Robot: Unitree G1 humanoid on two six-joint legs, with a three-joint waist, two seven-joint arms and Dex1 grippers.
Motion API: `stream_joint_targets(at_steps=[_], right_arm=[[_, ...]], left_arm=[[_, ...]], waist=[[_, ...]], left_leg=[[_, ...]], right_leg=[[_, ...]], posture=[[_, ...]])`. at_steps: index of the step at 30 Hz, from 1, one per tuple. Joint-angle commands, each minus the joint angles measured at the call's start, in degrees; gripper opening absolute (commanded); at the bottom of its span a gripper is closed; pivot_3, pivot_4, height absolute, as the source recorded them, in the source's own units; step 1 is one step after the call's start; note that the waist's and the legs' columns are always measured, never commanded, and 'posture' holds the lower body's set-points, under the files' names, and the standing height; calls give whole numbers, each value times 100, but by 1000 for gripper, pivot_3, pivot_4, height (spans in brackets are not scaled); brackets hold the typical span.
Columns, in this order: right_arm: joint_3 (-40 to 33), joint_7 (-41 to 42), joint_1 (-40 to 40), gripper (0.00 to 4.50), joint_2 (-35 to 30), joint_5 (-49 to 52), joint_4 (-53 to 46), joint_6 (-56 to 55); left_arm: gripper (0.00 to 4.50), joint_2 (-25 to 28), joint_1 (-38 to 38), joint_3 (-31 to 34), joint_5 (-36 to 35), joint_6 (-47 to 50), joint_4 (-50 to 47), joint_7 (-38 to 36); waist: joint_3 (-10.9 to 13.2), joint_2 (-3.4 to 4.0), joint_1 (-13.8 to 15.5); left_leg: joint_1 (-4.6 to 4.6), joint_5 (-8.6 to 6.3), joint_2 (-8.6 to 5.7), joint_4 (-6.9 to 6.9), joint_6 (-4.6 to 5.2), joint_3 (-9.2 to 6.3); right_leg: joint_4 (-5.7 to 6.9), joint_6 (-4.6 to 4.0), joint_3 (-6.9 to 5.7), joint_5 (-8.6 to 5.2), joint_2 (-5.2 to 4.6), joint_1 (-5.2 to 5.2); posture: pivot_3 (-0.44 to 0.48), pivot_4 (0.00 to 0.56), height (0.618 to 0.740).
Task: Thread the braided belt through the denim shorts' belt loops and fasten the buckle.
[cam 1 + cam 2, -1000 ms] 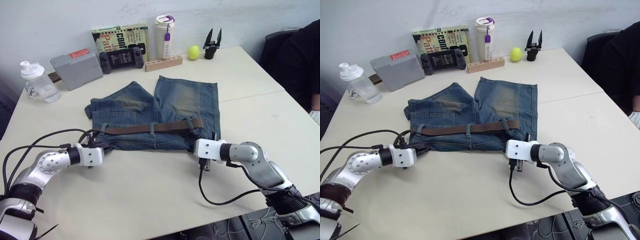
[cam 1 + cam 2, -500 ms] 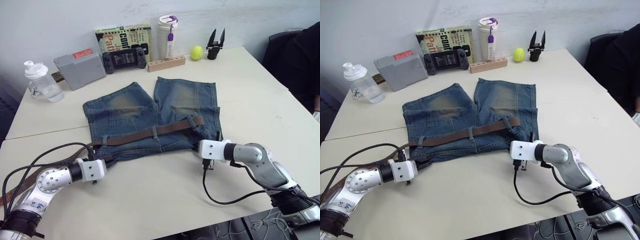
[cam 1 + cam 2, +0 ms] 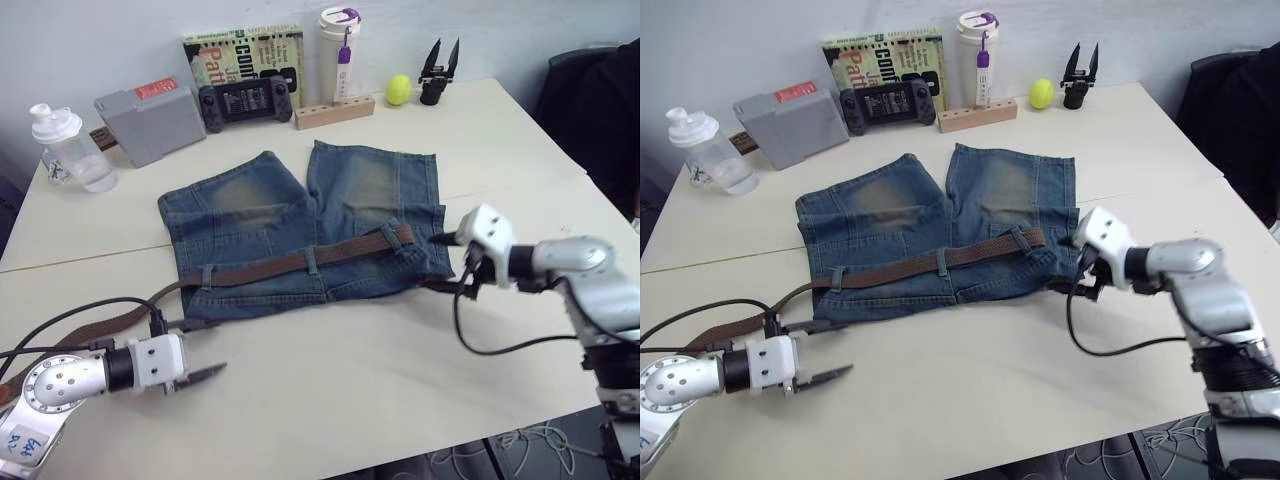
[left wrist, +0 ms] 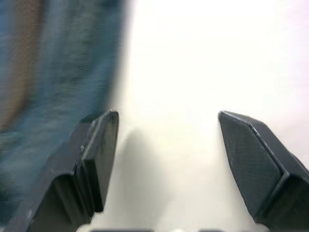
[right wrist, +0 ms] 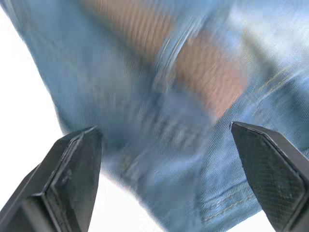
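**Belt threaded part-way, both grippers empty — risk of pull-out and misgrasp**

The shorts lie flat on the worktop, waistband toward the robot. The belt runs through the loops along the waistband; its right end stops near the right hip, while a long tail trails off the left side of the shorts and across the worktop. The buckle cannot be made out in these views.

The left gripper rests low on bare worktop, jaws apart and holding nothing, one finger at the shorts' lower left edge. The right gripper sits at the right edge of the shorts, jaws wide apart over denim and belt end, also empty.

Hazards, as judged:
- Nothing pins the shorts. A pull on either belt end would likely drag the denim across the worktop and bunch the waistband.
- The belt sits uneven — short on the right, long on the left. A tug at the tail could draw the right end back out of the last loop.
- The right jaws hang over denim and belt together; closing there may catch fabric with the strap.
- Fastening needs the two ends brought together; they lie well apart.
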Motion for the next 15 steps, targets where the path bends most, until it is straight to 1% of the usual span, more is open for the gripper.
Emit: stream_joint_targets(at_steps=[1, 3, 6, 8, 12, 15], right_arm=[[-300, -364, -962, 4472, 180, 352, 810, 1056], [-257, -519, -1363, 4472, 362, 408, 1280, 1521], [-80, -646, -1805, 4472, 692, 399, 1957, 2077], [-22, -678, -2017, 4472, 888, 382, 2359, 2294], [119, -621, -2226, 4472, 1152, 339, 2936, 2505], [242, -544, -2248, 4472, 1252, 311, 3092, 2543]], left_arm=[[3685, 35, 140, 675, -874, 787, -489, -223], [3685, -48, 94, 882, -1057, 1073, -454, -264], [3685, -223, -103, 1092, -1235, 1406, -297, -254], [3685, -363, -213, 1174, -1297, 1606, -286, -210], [3685, -604, -288, 1238, -1265, 1902, -500, -156], [3685, -738, -263, 1296, -1277, 2090, -665, -110]], waist=[[51, -20, 11], [62, -18, 27], [64, -16, 77], [64, -16, 81], [64, -16, 81], [64, -16, 73]], left_leg=[[-3, 0, 4, 12, -1, 1], [-27, 0, 34, 57, -1, -8], [-35, 1, 34, 65, -2, -7], [-58, 1, 30, 66, -3, -11], [-111, 3, -15, 66, -5, 15], [-150, 4, -23, 70, -4, 21]], right_leg=[[5, 0, 2, 0, 0, -1], [12, -1, 9, 0, -8, -10], [29, -4, 10, 2, -8, -15], [42, -4, 7, 2, -6, -29], [44, -1, -9, 4, -3, -75], [42, 10, -8, 10, -1, -113]], posture=[[0, 150, 720], [0, 150, 720], [0, 150, 720], [0, 150, 720], [0, 150, 720], [0, 150, 720]])
